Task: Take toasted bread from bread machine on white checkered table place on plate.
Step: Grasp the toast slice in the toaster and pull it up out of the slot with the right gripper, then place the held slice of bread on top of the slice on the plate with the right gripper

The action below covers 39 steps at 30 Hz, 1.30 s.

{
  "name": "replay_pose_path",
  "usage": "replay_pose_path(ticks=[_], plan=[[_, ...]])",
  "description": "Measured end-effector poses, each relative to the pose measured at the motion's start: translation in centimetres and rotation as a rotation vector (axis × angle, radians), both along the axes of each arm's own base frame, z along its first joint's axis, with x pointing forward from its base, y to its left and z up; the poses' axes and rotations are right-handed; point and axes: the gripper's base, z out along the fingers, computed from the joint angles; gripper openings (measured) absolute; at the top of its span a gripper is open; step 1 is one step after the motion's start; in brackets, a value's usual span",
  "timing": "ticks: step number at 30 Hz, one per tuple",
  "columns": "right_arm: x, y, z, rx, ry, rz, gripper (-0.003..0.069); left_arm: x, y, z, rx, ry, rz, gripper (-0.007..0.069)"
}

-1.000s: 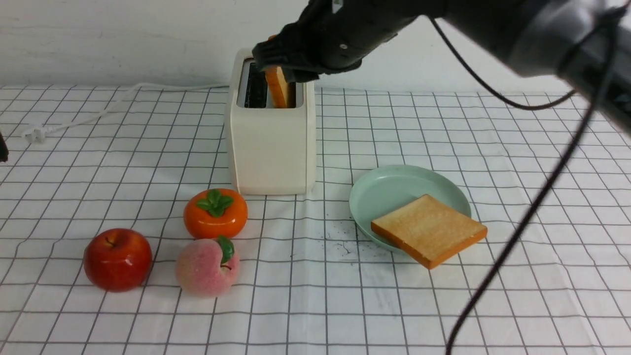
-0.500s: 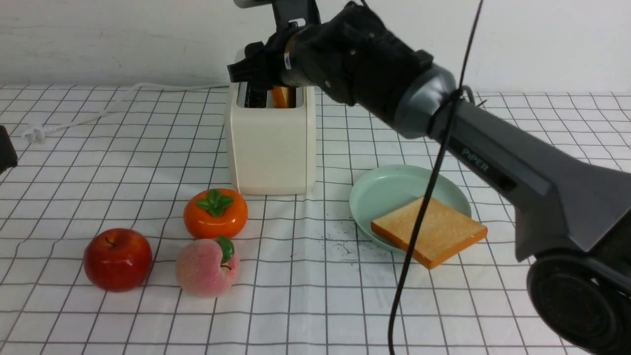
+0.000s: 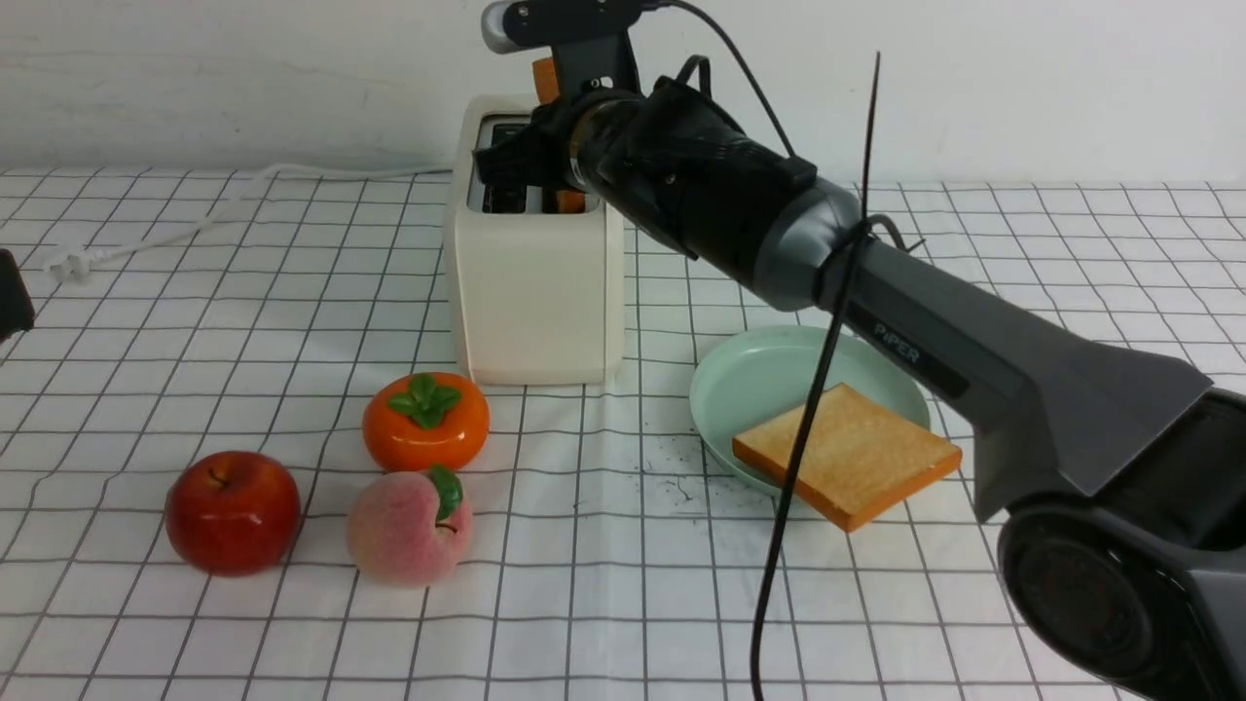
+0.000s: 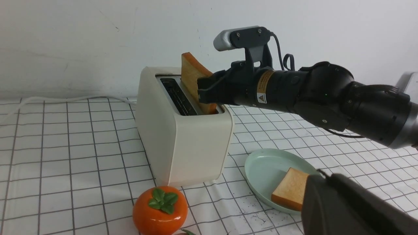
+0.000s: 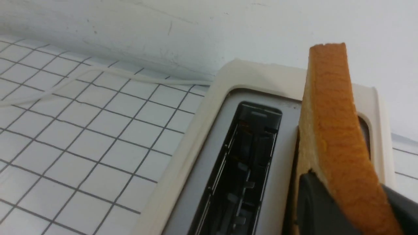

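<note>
At the bread machine, front view: the R gripper is closed on one slice of toasted bread, the held slice. Its top edge shows above the fingers and its bottom corner is down at the R slot mouth. The plated slice lies flat on the plate and overhangs the near-R rim; the far-L half of the plate is bare. The arm cable hangs across the plate in this view. The persimmon, apple and peach sit on the white checkered table, well apart from the plate.

L wrist view: the held slice stands tilted, about half out of the slot, and is pinched low on its faces by the R gripper. The neighbouring slot is empty. The L gripper shows only as a dark bulk at the frame edge, but it is closed and empty.

R wrist view: the crust edge of the held slice runs up between the dark fingers. Contact is on both sides and I see no gap. The slot beside it shows bare wire guides.

Assessment: step in hand is extraction, approx. halfway through the task.
- Lift straight up, vertical, until the bottom crust clears the slot lip; the tilt could catch the rim and rock the machine.
- Keep grip force moderate, since the bread looks soft and may dent.
- Then carry it to the bare far-L half of the plate and lay it flat, w/o knocking the overhanging slice off.
- Keep the cable clear of the plate.
</note>
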Motion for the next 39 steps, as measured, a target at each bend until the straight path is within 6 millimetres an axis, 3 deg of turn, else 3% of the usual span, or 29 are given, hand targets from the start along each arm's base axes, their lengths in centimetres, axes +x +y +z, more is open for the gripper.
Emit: replay_pose_path(ticks=[3, 6, 7, 9, 12, 15, 17, 21, 24, 25, 27, 28, 29, 30, 31, 32, 39], plan=[[-0.3, -0.1, 1.0, 0.010, -0.013, 0.001, 0.0113, 0.0, 0.0, 0.0, 0.000, 0.000, 0.000, -0.0013], [-2.1, -0.4, 5.4, 0.054, -0.071, 0.013, 0.0113, 0.0, 0.0, 0.0, 0.003, 0.001, 0.003, -0.0013], [-2.3, -0.4, 5.8, 0.057, -0.077, 0.015, 0.0113, 0.0, 0.0, 0.0, 0.004, 0.002, 0.003, -0.0013], [-5.1, -0.9, 11.0, 0.075, -0.145, 0.037, 0.0113, 0.0, 0.0, 0.0, 0.006, 0.002, 0.005, -0.0013], [-9.8, -2.7, 17.0, -0.012, -0.178, 0.055, 0.0113, 0.0, 0.1, -0.1, 0.010, 0.005, 0.009, -0.0013], [-13.6, -5.5, 20.6, -0.117, -0.114, 0.073, 0.0113, 0.0, 0.1, -0.2, 0.015, 0.013, 0.014, -0.0013], [-15.0, -7.8, 21.2, -0.174, -0.014, 0.079, 0.0113, 0.1, 0.2, -0.3, 0.020, 0.022, 0.021, -0.0013], [-16.2, -12.7, 20.4, -0.238, 0.175, 0.050, 0.0113, 0.1, 0.3, -0.5, 0.037, 0.042, 0.031, -0.0013], [-16.8, -16.9, 15.6, -0.205, 0.421, 0.039, 0.0113, 0.0, 0.3, -0.6, 0.063, 0.043, 0.027, -0.0013], [-16.9, -17.4, 15.5, -0.195, 0.427, 0.031, 0.0113, 0.0, 0.3, -0.6, 0.062, 0.044, 0.027, -0.0013], [-16.5, -19.1, 11.5, -0.128, 0.566, 0.042, 0.0113, 0.0, 0.3, -0.6, 0.064, 0.047, 0.022, -0.0013], [-16.2, -19.5, 9.2, -0.086, 0.632, 0.070, 0.0113, 0.0, 0.2, -0.6, 0.061, 0.050, 0.020, -0.0013], [-15.9, -19.8, 8.8, -0.074, 0.635, 0.067, 0.0113, 0.0, 0.2, -0.7, 0.059, 0.052, 0.019, -0.0013], [-14.9, -20.1, 5.8, 0.007, 0.700, 0.128, 0.0113, 0.0, 0.2, -0.7, 0.056, 0.056, 0.018, -0.0013], [-14.5, -20.2, 5.3, 0.020, 0.705, 0.128, 0.0113, 0.0, 0.2, -0.7, 0.056, 0.057, 0.018, -0.0013], [-13.5, -20.3, 3.5, 0.090, 0.729, 0.176, 0.0113, 0.0, 0.2, -0.7, 0.055, 0.061, 0.017, -0.0013], [-8.8, -20.7, -1.5, 0.347, 0.722, 0.243, 0.0113, -0.1, 0.2, -0.8, 0.054, 0.077, 0.018, -0.0013]])
